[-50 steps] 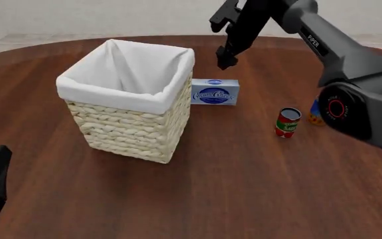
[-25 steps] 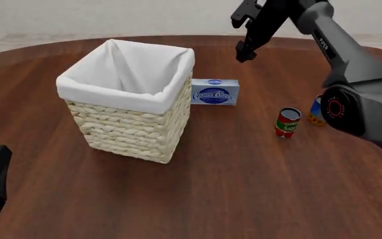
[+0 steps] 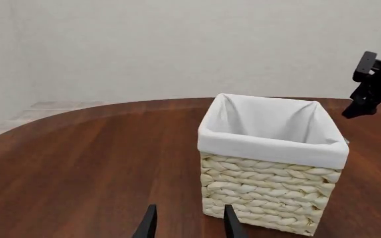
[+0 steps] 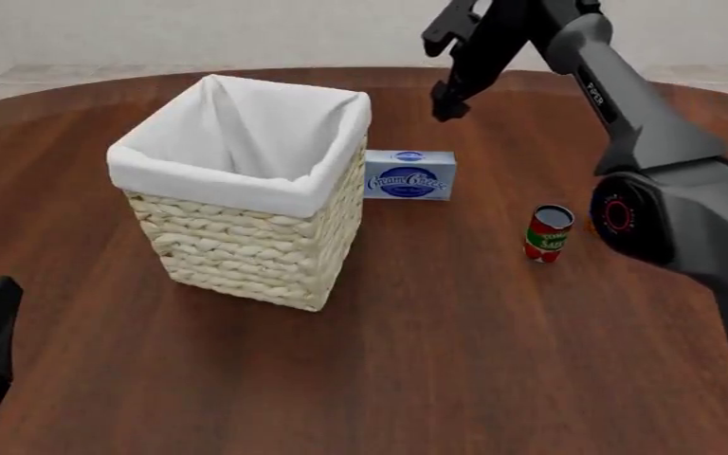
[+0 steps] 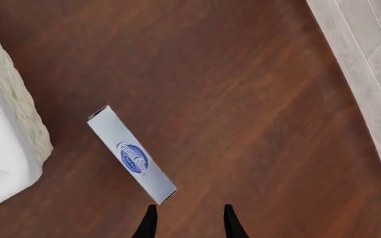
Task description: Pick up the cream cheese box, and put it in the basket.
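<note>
Front view: the box (image 4: 409,175) stands right of centre against the basket (image 4: 244,242); the right gripper (image 4: 444,71) hangs above, empty.

Right wrist view: fingers (image 5: 149,223) part-open, seemingly box-wide. Descending off-line could knock the box over.

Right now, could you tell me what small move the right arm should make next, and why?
Probably shift the right gripper toward the basket side and lower it. It hangs open, high above the table, holding nothing, while the small pale blue-white cream cheese box stands on edge beside the cream-beige woven wicker basket, off-centre from the fingers in the right wrist view.
</note>
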